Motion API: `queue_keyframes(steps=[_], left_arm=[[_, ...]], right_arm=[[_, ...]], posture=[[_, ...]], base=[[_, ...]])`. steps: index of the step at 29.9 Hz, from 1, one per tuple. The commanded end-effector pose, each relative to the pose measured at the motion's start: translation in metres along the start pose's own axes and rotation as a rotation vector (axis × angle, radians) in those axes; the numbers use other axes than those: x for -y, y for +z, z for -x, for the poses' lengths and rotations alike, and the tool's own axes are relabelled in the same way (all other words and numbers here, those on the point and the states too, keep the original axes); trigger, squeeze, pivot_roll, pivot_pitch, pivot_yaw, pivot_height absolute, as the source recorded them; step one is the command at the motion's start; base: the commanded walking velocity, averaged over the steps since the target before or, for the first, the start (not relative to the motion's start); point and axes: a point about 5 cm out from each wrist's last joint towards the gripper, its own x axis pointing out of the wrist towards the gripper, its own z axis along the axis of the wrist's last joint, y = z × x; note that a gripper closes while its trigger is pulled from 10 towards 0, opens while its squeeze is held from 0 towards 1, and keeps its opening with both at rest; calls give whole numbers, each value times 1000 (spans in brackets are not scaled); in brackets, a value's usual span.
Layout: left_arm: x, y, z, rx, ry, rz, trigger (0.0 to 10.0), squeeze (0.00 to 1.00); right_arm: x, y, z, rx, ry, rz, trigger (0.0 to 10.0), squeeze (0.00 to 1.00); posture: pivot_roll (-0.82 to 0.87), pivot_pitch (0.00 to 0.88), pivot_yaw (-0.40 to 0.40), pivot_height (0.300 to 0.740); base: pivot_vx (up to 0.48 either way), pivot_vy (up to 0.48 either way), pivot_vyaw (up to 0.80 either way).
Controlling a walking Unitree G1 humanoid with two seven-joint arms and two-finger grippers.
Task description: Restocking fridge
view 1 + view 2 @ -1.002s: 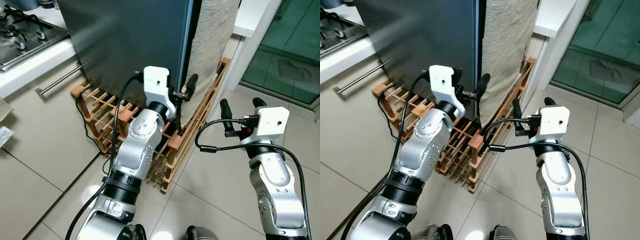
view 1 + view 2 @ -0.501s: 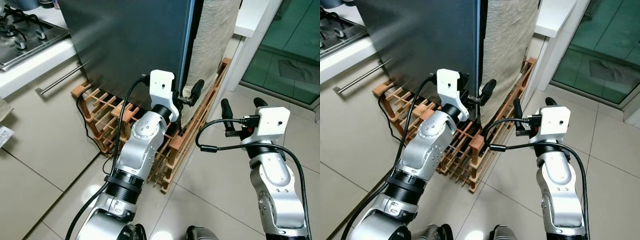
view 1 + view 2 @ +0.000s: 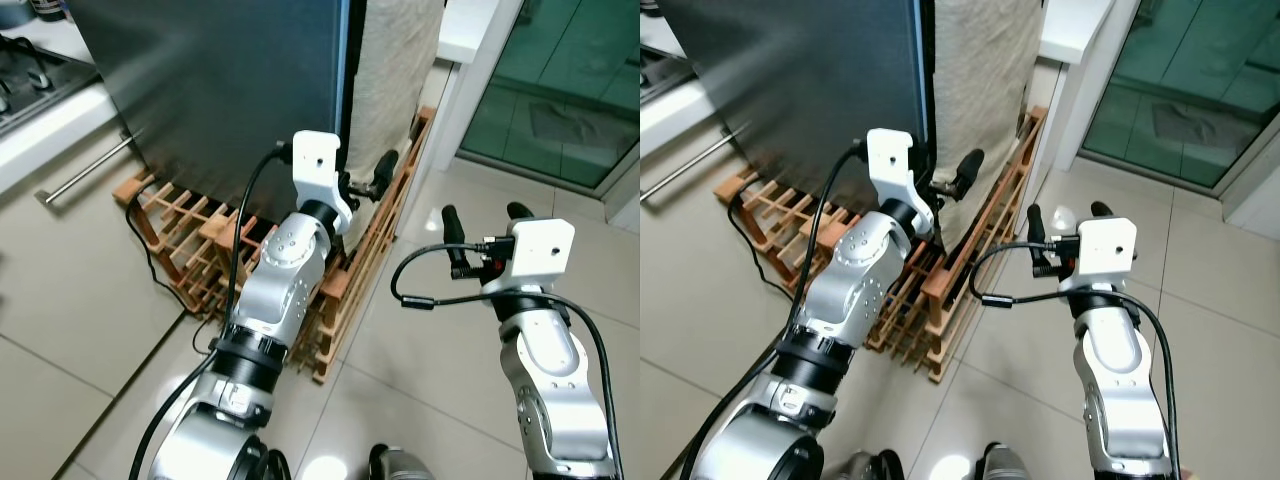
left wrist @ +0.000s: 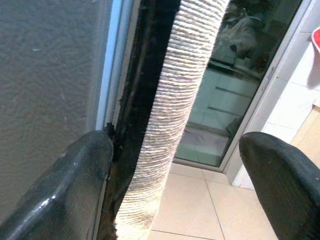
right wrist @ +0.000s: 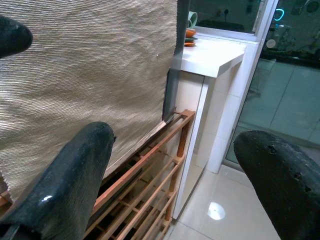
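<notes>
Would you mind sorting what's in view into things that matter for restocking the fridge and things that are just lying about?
Belongs to the job:
- fridge door, dark and shut
- left gripper, open at the door's edge
- right gripper, open, held over the floor

Just lying about:
- wooden rack at the fridge's foot
- woven cloth hanging beside the door
- black cable
- glass door
</notes>
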Motion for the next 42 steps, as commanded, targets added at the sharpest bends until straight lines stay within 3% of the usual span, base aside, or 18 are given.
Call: queue_keyframes(steps=[1, 9, 15, 24, 26, 31, 36, 42], left_arm=[[24, 12, -12, 45, -51, 47, 10000, 0], [25, 13, -20, 36, -39, 66, 10000, 0], [49, 15, -27, 25, -165, 116, 10000, 0], [61, 1, -29, -31, -241, 162, 10000, 0], [66, 1, -29, -36, -277, 198, 10000, 0], [97, 11, -21, 1, -503, 360, 10000, 0], [114, 18, -10, 24, -655, 401, 10000, 0], [114, 24, -5, 31, -709, 438, 10000, 0]], right_arm=[[0, 1, 0, 8, 4, 7, 10000, 204], [0, 1, 0, 9, 7, 7, 10000, 196], [0, 1, 0, 5, 5, 8, 10000, 196], [-2, -1, 2, -1, -1, 2, 10000, 192], [-2, -1, 2, -4, -2, 2, 10000, 192], [0, -2, 3, -7, -11, 1, 10000, 196], [1, -3, 2, -12, -18, 0, 10000, 196], [2, -5, 0, -14, -22, -1, 10000, 196]], posture=[[-208, 124, 22, 732], [-212, 126, 20, 732], [-214, 127, 23, 732], [-218, 130, 35, 732], [-217, 130, 35, 732], [-220, 137, 38, 732], [-215, 135, 40, 732], [-207, 126, 39, 732]], base=[[0, 0, 0], [0, 0, 0], [0, 0, 0], [0, 0, 0], [0, 0, 0], [0, 0, 0], [0, 0, 0], [0, 0, 0]])
